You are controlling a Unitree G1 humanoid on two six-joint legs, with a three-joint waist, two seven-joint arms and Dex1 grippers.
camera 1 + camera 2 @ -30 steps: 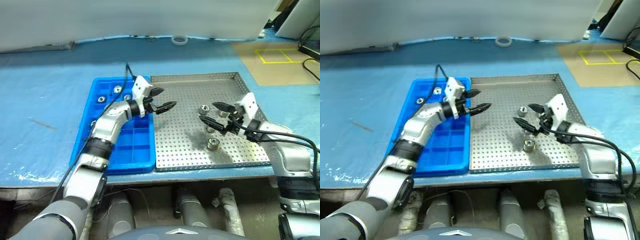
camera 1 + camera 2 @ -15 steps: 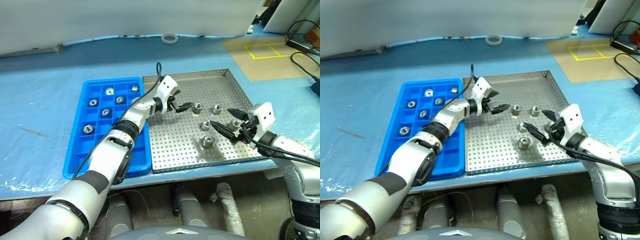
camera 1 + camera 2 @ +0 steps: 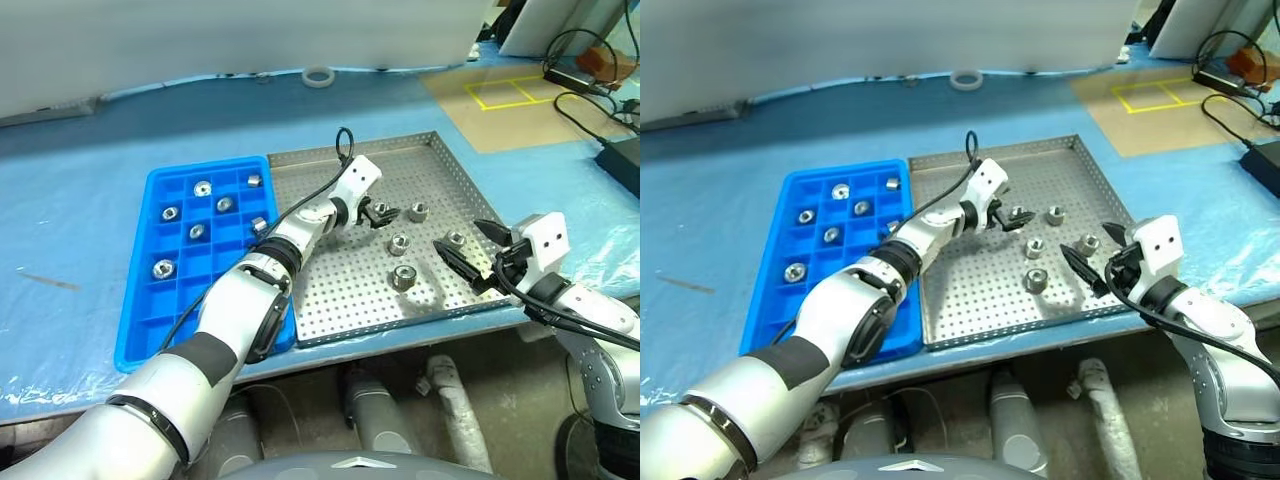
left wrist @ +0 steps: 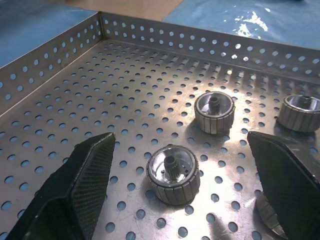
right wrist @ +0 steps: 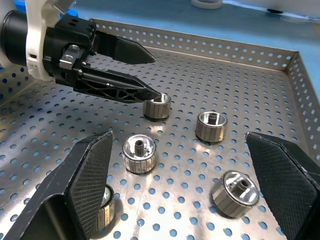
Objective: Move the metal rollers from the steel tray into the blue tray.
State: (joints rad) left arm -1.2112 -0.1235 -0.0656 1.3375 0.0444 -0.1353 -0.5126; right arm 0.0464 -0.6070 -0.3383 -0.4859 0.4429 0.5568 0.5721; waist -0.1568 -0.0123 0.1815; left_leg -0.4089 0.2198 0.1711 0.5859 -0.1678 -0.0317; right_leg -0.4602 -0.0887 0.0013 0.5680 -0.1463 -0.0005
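Observation:
The steel tray holds several metal rollers: one lies on the perforated floor between my left gripper's fingers, which stand wide apart and clear of it. My left gripper is open, low over the tray's middle. More rollers lie to its right and nearer me. My right gripper is open and empty near the tray's near right corner, beside a roller. The blue tray on the left holds several rollers, one per compartment.
A white tape ring lies at the back of the blue-covered table. A brown board with yellow tape lines and black cables are at the far right. The table's front edge runs just below both trays.
The view has swung. My left gripper has crossed from the blue tray's edge to the steel tray's middle, now around a roller. My right gripper has drawn back toward the tray's near right corner.

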